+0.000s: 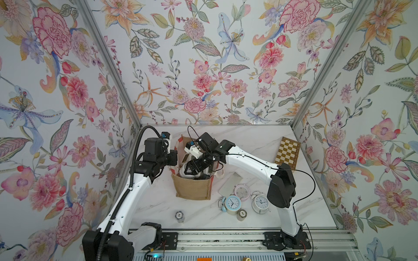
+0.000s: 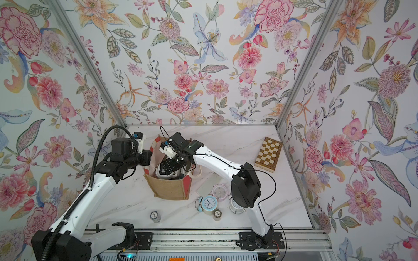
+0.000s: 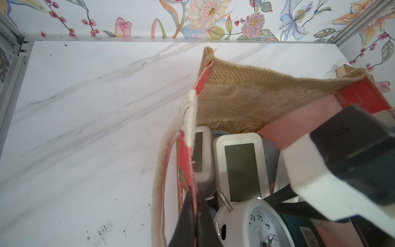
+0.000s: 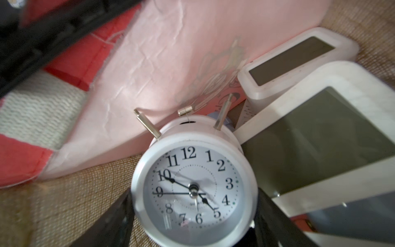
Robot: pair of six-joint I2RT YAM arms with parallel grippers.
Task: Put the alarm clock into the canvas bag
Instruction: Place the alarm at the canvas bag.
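Alarm clock [image 4: 193, 192] at the point of deposit. On the marble table [image 1: 248, 140] the canvas bag [image 1: 192, 189] stands upright at centre, mouth up. My left gripper [image 3: 195, 220] is closed tight on the rim of the bag's left red side panel, which I judge serves to keep the mouth spread and the bag steady. My right gripper [image 1: 191, 169] reaches down through that mouth. Its jaws stand wide and clasp the clock's round case from both sides, so the clock is already within the bag's walls, unreleased, next to two white digital clocks [image 3: 241, 171]. Whether it rests on them I cannot tell. A cluster of round clocks [image 1: 231, 203] waits on the table, near and right of the bag. The held clock has a white drum case, a pale dial facing my wrist camera, black numerals and hands, two slim metal posts and a small hammer on top; no bells show
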